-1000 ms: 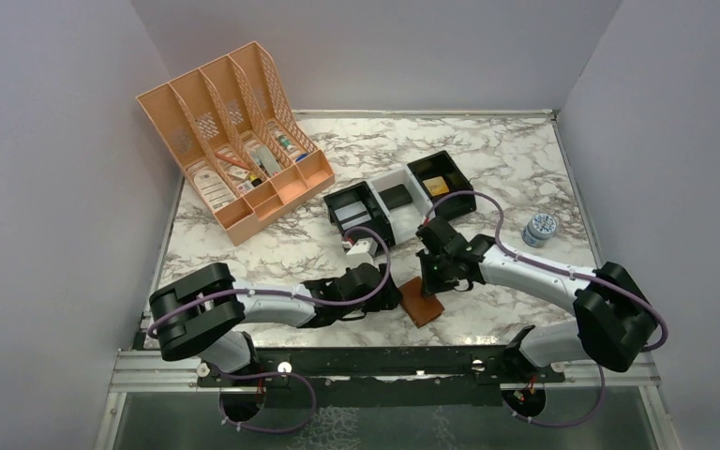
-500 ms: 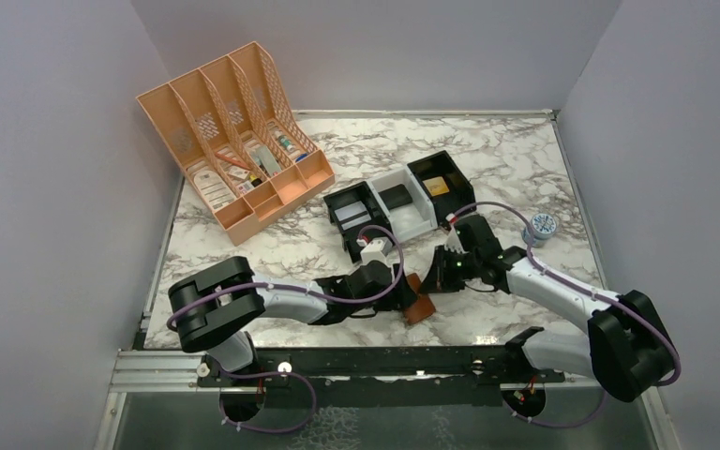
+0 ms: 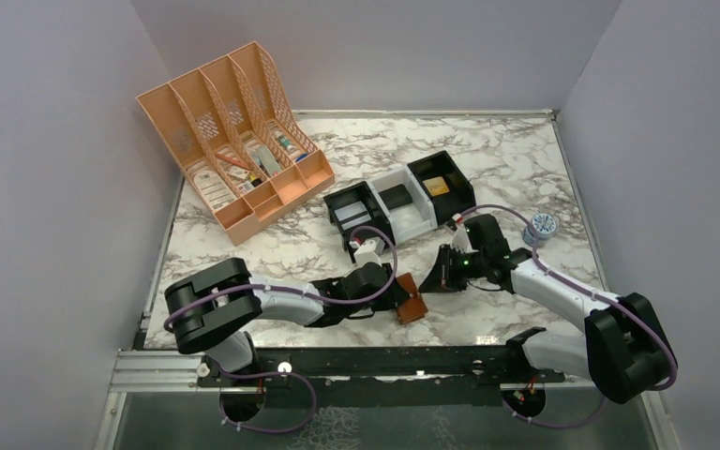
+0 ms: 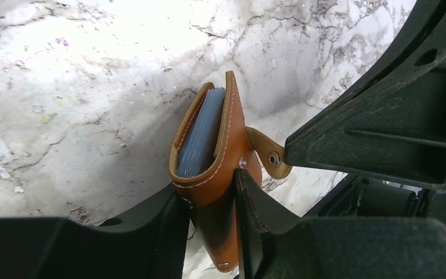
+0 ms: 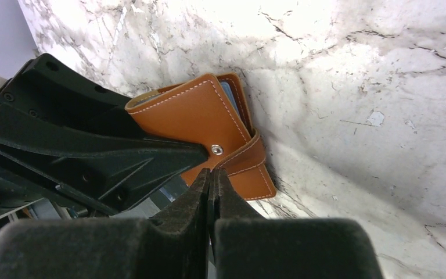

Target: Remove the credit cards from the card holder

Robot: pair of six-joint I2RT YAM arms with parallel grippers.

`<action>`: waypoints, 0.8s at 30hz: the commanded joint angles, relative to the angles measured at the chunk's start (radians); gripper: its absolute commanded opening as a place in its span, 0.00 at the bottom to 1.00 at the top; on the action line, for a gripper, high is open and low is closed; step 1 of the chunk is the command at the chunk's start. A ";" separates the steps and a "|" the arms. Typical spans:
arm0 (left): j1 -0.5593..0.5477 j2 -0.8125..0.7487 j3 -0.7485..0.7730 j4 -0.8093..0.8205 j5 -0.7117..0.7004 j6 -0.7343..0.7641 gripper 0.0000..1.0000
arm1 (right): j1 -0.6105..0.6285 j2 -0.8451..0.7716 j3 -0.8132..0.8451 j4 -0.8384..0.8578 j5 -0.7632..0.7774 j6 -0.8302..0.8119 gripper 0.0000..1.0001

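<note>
The card holder [image 3: 412,304] is a brown leather wallet, folded and standing on edge on the marble near the front. My left gripper [image 3: 399,294] is shut on it, one finger on each cover [image 4: 209,190]. Blue-grey credit cards [image 4: 201,135] show edge-on between the covers, and a sliver of them [image 5: 230,93] peeks out past the front cover. The snap tab [image 4: 270,160] is held out, unfastened. My right gripper [image 3: 442,277] is shut on the end of the snap tab, its tips [image 5: 212,174] just below the cover's snap stud, beside the left gripper's fingers [image 5: 99,152].
An orange file organiser [image 3: 230,141] with small items stands at the back left. A row of black and white trays [image 3: 398,202] lies behind the arms. A small round tin [image 3: 539,228] sits at the right.
My left gripper has closed on the card holder, which shifted slightly left and now stands on edge. The right gripper rose a little and turned beside the wallet, with its jaws staying shut.
</note>
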 commanded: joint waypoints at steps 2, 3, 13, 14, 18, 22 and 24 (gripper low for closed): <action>0.005 -0.020 -0.016 -0.220 -0.111 0.047 0.26 | -0.008 -0.013 0.051 -0.035 0.021 -0.055 0.01; 0.005 -0.027 -0.014 -0.225 -0.117 0.052 0.26 | -0.008 -0.014 0.059 -0.052 0.040 -0.069 0.01; 0.005 -0.052 0.031 -0.282 -0.123 0.128 0.37 | -0.008 0.012 0.136 -0.197 0.242 -0.153 0.31; 0.006 -0.049 0.038 -0.290 -0.122 0.136 0.37 | -0.009 0.015 0.131 -0.184 0.220 -0.158 0.35; 0.005 -0.037 0.069 -0.324 -0.114 0.160 0.38 | -0.008 0.035 0.129 -0.141 0.137 -0.187 0.39; 0.005 -0.038 0.067 -0.308 -0.099 0.161 0.38 | -0.002 0.049 0.121 -0.086 0.021 -0.205 0.41; 0.005 -0.039 0.065 -0.298 -0.090 0.161 0.38 | 0.008 0.070 0.127 -0.084 0.024 -0.201 0.41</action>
